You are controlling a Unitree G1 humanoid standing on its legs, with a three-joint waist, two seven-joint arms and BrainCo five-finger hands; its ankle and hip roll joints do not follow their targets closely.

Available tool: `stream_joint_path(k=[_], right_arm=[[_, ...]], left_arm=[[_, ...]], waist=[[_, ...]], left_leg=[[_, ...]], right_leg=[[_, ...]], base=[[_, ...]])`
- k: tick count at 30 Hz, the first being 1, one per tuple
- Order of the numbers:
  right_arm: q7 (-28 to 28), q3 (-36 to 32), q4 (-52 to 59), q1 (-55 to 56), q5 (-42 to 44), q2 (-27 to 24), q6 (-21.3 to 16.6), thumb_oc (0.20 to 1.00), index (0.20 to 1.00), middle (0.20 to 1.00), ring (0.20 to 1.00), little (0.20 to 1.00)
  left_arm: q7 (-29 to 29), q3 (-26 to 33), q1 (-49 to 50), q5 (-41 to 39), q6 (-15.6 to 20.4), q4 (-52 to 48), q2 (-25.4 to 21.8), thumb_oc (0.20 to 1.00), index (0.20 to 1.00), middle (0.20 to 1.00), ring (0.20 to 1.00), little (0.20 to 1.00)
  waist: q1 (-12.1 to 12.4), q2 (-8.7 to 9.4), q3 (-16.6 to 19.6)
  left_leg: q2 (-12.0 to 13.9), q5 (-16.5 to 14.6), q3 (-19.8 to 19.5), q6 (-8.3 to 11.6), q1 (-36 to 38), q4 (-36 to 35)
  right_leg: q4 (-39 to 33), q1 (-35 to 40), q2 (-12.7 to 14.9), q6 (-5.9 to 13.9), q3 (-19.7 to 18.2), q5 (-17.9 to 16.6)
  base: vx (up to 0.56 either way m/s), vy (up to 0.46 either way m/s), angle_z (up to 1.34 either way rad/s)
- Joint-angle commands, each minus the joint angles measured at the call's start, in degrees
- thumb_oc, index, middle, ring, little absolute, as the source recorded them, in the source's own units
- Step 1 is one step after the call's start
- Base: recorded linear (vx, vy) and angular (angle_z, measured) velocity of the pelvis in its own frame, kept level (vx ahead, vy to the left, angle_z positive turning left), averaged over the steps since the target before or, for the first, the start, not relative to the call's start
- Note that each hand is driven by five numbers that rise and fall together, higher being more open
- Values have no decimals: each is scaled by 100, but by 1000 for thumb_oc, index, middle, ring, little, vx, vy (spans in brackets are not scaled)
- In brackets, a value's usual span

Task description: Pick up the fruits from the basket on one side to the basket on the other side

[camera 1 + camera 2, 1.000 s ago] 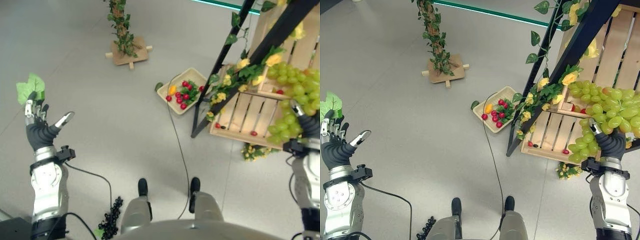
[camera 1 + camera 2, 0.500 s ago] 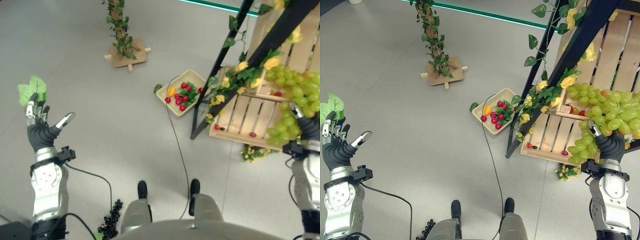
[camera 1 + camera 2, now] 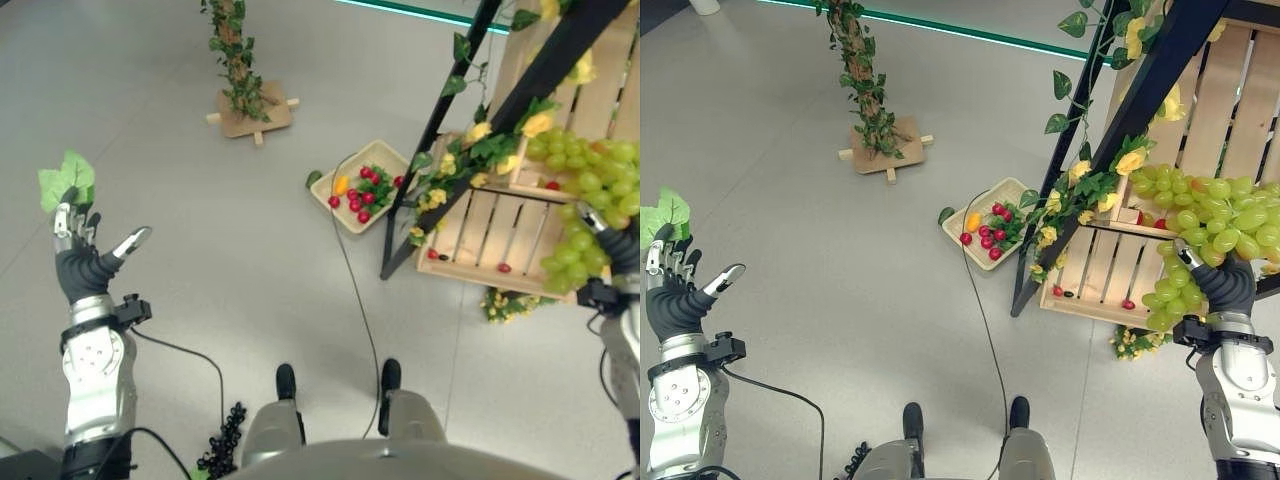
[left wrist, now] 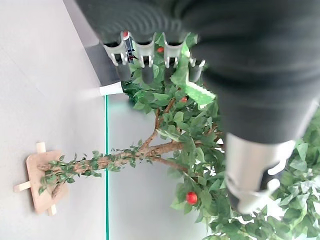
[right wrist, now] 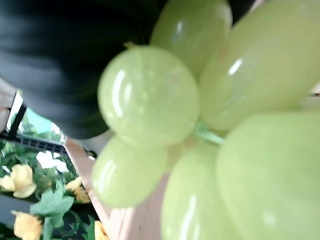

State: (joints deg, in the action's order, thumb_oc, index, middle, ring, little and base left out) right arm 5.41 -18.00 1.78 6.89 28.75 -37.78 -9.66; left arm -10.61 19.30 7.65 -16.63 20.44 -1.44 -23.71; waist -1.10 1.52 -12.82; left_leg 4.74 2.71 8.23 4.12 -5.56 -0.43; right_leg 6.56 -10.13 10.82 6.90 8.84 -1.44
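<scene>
At the right edge of the frame the robot's right hand [image 3: 1225, 285] is raised, palm inward, into a large bunch of pale green grapes [image 3: 1215, 225], which hangs in front of a slatted light-wood crate [image 3: 1140, 265] tilted on a black metal stand [image 3: 1110, 130]. The bunch drapes over the hand and hides the fingertips, so I cannot tell whether the fingers are closed on it or only cupping it; the right wrist view has grapes pressed right against the camera. Judging from that, the bunch rests against the palm while still at the crate.

At the left edge the left hand [image 3: 82, 255] is held up with relaxed fingers and the thumb apart, holding a flat green artificial leaf [image 3: 65, 180] between its fingers.

On the grey floor at centre lies a shallow cream tray [image 3: 395, 157] of small red fruits [image 3: 360, 190], beside the foot of the stand, a likely destination.
</scene>
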Motion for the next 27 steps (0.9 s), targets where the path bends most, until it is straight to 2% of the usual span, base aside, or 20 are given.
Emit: stream_joint_path(k=[1,6,11,14,15,18,27], right_arm=[[358,-905,165,-2026,426,-1046,-1141,200,200,200,200,200],[332,-831,229,-1838,338,-655,-1089,200,200,200,200,200],[259,-621,400,-1445,3,253,-962,200,200,200,200,200],[231,-615,491,-1348,-32,490,-953,200,200,200,200,200],[179,-566,590,-1229,-33,751,-979,200,200,200,200,200],[71,-495,790,-1024,-126,1083,-988,200,200,200,200,200],[106,-238,704,-704,-300,1594,-999,200,200,200,200,200]], left_arm=[[43,143,-85,-45,192,-59,-477,1000,1000,1000,1000,1000],[59,117,-65,-34,184,-67,-431,1000,1000,1000,1000,1000],[32,85,-129,48,183,-89,-298,1000,1000,1000,1000,1000],[-3,89,-141,77,195,-72,-275,1000,1000,1000,1000,1000],[-13,85,-146,89,209,-61,-240,1000,1000,1000,1000,1000],[-46,88,-151,133,228,-63,-225,1000,1000,1000,1000,1000],[-148,66,-120,154,321,-14,-179,1000,1000,1000,1000,1000]], waist=[[4,272,514],[13,265,496],[11,206,442],[5,190,431],[-7,163,410],[-30,143,388],[-66,115,331]], left_leg=[[150,-890,-119,67,567,351],[133,-900,-117,50,562,356],[108,-917,-131,21,549,375],[100,-916,-140,17,539,383],[94,-915,-148,10,523,397],[83,-918,-160,2,506,410],[73,-942,-153,-7,453,498]], right_leg=[[386,185,-53,178,103,327],[386,178,-44,175,99,331],[416,166,-32,169,87,350],[420,165,-27,167,88,361],[436,160,-24,167,79,371],[451,139,-19,164,75,387],[509,90,-8,152,48,400]], base=[[-1,6,-5],[0,4,-2],[0,0,0],[0,0,0],[0,0,0],[0,0,0],[0,0,0]])
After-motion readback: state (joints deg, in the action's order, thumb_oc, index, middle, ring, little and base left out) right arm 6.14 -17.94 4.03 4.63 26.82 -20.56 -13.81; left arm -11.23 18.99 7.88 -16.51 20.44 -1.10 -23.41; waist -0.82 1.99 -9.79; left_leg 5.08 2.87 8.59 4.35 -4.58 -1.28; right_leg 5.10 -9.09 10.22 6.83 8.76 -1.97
